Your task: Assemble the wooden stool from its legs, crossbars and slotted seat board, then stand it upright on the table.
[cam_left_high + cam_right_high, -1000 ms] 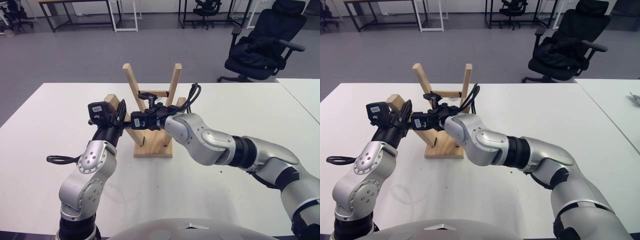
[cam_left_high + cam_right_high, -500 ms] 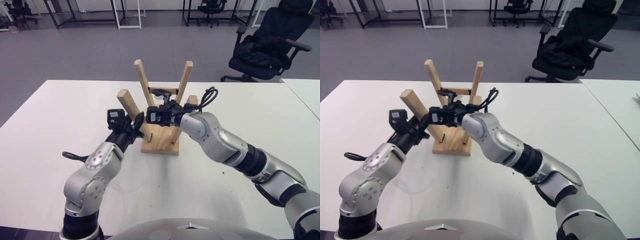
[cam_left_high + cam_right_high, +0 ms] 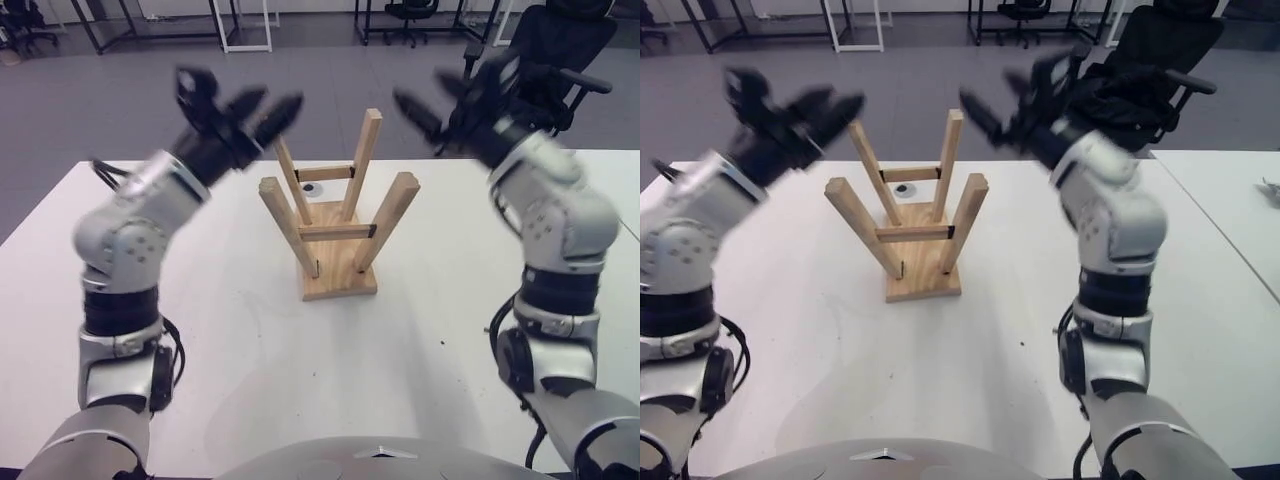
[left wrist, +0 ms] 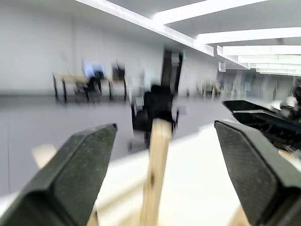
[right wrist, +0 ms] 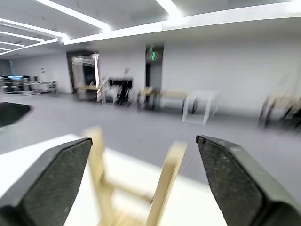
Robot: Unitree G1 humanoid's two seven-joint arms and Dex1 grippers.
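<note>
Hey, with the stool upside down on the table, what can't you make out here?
Leg joints: in the head views the legs and crossbars cover where they enter the seat board, so fit cannot be judged.
Head views: the small dark round thing on the table behind the stool is too small to identify.
Wrist views: the stool's wood is blurred between the open left gripper and right gripper.

A white worktop carries a wooden stool turned upside down near its middle, with its seat board flat on the surface and its legs pointing up. A small round object lies just behind it.
</note>
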